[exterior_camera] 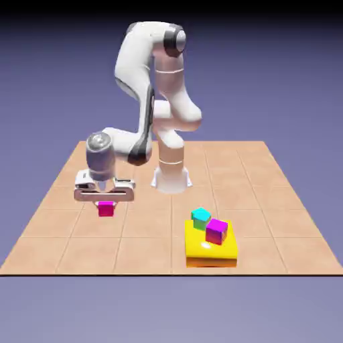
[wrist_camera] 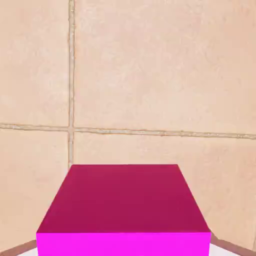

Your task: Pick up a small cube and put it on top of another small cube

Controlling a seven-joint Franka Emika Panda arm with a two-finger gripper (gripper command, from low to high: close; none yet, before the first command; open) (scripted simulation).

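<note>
Holding magenta cube in jaws clamped on it, well left of yellow block. You have grasp done; carry and stacking on purple cube remain.

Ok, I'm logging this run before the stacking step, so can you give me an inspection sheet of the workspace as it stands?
Surface: tan tiled table, flat.
Job's things: small hot-pink cube between the hand's fingers, at the exterior view's left; it fills the hand view's bottom.
Clutter: yellow flat block carrying a purple cube and a teal cube, at the exterior view's right.
Grippers: hand shut on the pink cube.
Cables: nothing seen.
Surroundings: plain blue-violet backdrop.
</note>
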